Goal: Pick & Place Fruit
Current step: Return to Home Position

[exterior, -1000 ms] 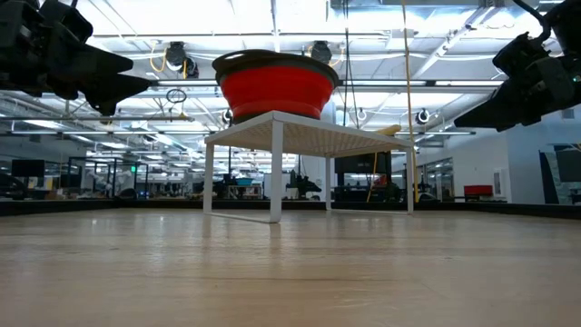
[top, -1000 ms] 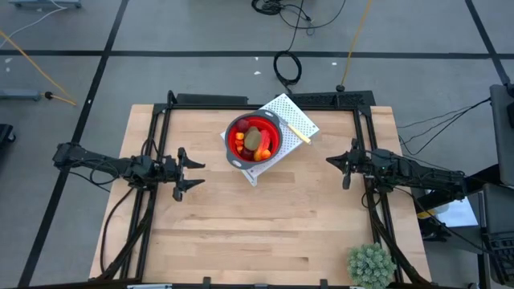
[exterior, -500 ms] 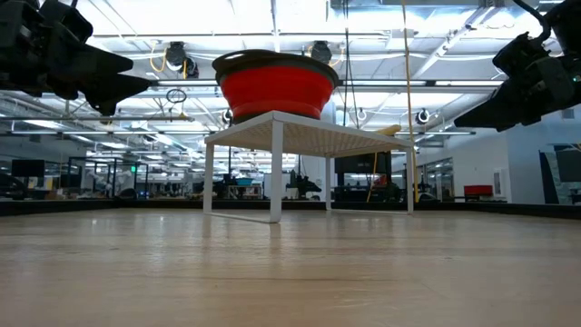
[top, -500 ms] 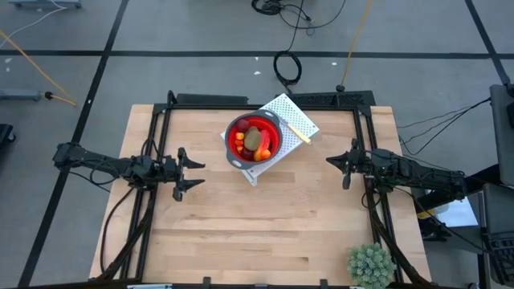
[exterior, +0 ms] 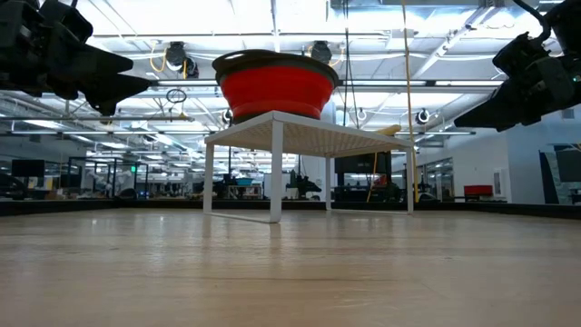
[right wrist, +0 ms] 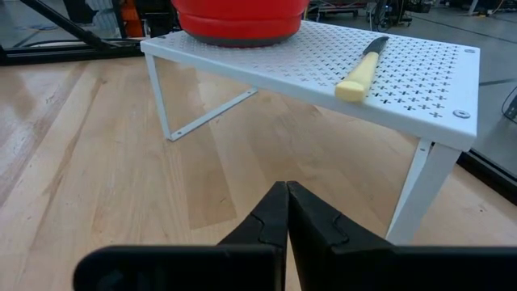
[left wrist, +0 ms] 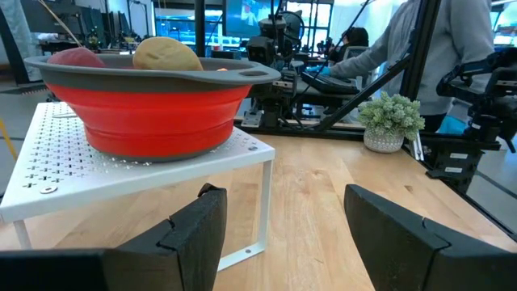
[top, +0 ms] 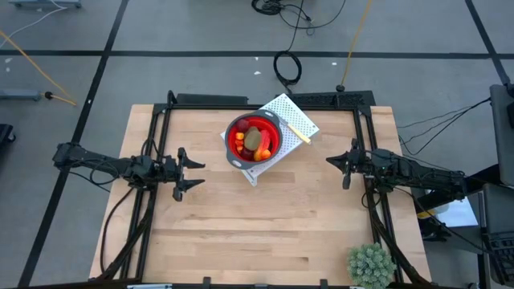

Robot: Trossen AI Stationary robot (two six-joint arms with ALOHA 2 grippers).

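Note:
The fruit [top: 255, 141], several small red, orange and olive-brown toy pieces, lies in a red bowl [top: 234, 133] with a grey rim. The bowl stands on a white perforated rack [top: 279, 106] at the table's far middle. In the left wrist view a dark red piece [left wrist: 75, 57] and an olive-brown one [left wrist: 166, 54] rise above the bowl's rim. My left gripper [top: 189, 175] hovers open at the table's left, pointing level toward the rack, with nothing between its fingers. My right gripper [top: 338, 168] hovers shut at the table's right, also facing the rack.
A cream-handled knife [top: 298, 128] lies on the rack beside the bowl. A spiky green plant ball [top: 370, 266] stands at the table's near right corner. Bare wood lies between the arms and toward the near edge. A person shows beyond the table in the left wrist view.

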